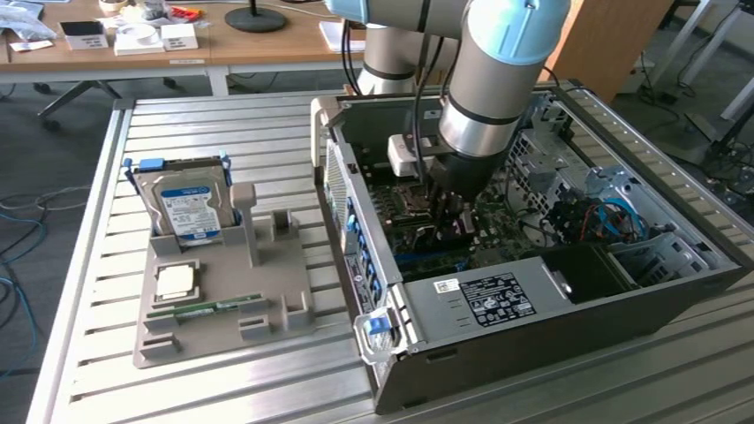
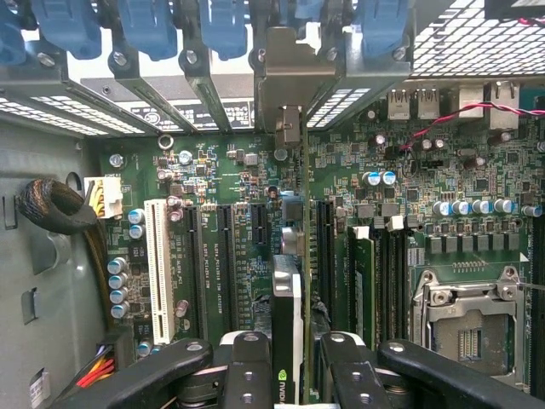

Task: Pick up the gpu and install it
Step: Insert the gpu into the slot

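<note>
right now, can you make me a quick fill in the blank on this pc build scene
1. The pincer holds the gpu edge-on over the ____.
2. The hard drive standing in the grey holder carries a ____ label.
3. The memory stick lying in that holder is ____.

Missing words: motherboard; blue; green

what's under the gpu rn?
The gpu, clamped edge-on in the gripper, stands over the green motherboard, between black expansion slots. Whatever lies directly beneath is covered by the card itself.
</note>
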